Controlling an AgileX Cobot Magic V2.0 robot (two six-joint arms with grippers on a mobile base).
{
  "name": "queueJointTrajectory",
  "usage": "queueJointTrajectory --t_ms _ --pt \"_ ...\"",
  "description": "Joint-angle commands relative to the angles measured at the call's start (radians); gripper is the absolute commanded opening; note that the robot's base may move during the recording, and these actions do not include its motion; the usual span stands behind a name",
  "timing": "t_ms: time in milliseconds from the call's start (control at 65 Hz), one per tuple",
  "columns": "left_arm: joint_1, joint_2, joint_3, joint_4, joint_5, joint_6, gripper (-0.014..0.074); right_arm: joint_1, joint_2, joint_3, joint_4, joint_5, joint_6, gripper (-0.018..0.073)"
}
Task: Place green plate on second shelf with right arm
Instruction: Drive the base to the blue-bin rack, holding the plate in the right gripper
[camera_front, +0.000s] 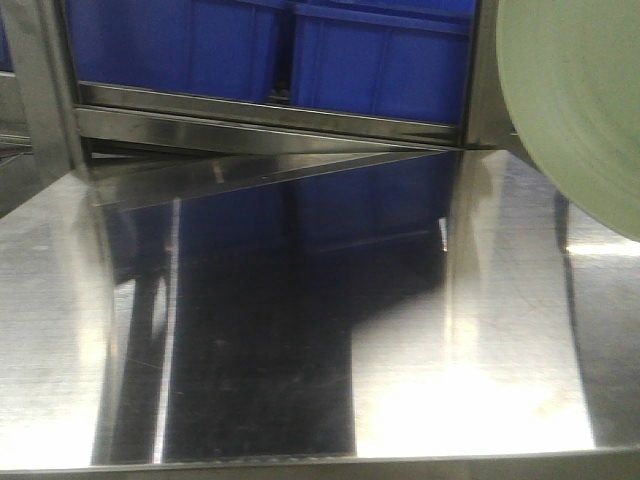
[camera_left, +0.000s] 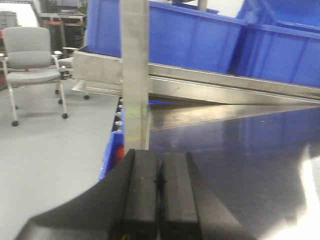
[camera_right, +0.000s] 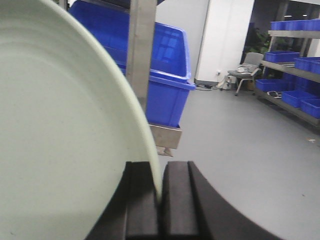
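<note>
Right wrist-mounted view gives you the clearest read: the right pincer (camera_right: 160, 202), two black rubber-padded fingers at the bottom centre of the frame, is pinching the rim of the round, pale sage-green matte plate (camera_right: 60, 145). The plate stands on edge, its rim slotted between the pads, and its broad face fills the whole left half of the frame, rising out of the top left corner. The wrist looks roughly level across the room, with the grey floor to the right. Just behind the plate's curved edge you see a bare steel upright post (camera_right: 141, 45) and a deep blue plastic bin (camera_right: 167, 65).

From the front-facing camera the plate shows only as a large curved segment in the upper right corner, in front of the polished steel shelf surface (camera_front: 300, 340). You cannot tell from there whether it touches the steel, and no arm is visible.

Your left pincer (camera_left: 159, 187), in its own wrist view, has its black pads pressed together with nothing between them, sitting low at the bottom centre over the same reflective steel. A grey office chair (camera_left: 30, 55) stands at the upper left.
</note>
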Motion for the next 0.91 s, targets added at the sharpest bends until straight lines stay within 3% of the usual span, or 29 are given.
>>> queueJointTrajectory --t_ms 0,892 --pt "-0.008 -0.020 0.042 -0.008 -0.081 -0.008 0.0130 -0.006 0.009 -0.033 0.009 -0.117 0.009 0.0057" --pt "-0.008 -0.020 0.042 -0.008 -0.081 -0.008 0.0130 -0.006 0.009 -0.033 0.009 -0.117 0.009 0.0057"
